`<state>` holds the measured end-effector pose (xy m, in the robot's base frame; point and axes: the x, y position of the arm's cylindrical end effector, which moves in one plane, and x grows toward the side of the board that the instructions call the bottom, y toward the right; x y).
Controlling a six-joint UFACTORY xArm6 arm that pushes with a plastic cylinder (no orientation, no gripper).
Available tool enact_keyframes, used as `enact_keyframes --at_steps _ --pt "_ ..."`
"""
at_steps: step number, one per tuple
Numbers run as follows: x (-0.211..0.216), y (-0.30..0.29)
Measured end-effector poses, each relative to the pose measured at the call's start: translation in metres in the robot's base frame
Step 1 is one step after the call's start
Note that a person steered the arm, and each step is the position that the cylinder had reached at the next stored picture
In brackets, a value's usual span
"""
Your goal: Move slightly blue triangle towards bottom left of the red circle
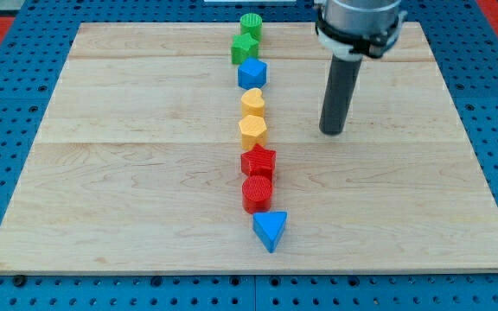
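The blue triangle (270,229) lies on the wooden board just below and slightly right of the red circle (257,193), near the view's bottom centre. The two nearly touch. My tip (332,131) is on the board to the right of the block column, level with the yellow hexagon. It is well above and to the right of the blue triangle and touches no block.
A column of blocks runs up from the red circle: a red star (258,161), a yellow hexagon (252,130), a yellow heart (252,102), a blue hexagon-like block (252,73), a green star (244,47), a green circle (251,24). The board (128,173) sits on a blue pegboard.
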<state>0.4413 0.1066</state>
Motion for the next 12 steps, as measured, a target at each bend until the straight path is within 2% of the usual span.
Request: enact_keyframes --at_steps 1,2,5,8,12 --pt "0.048 0.001" --pt "0.063 0.007" --pt "0.074 0.008" --pt "0.128 -0.007" --pt "0.133 -0.092"
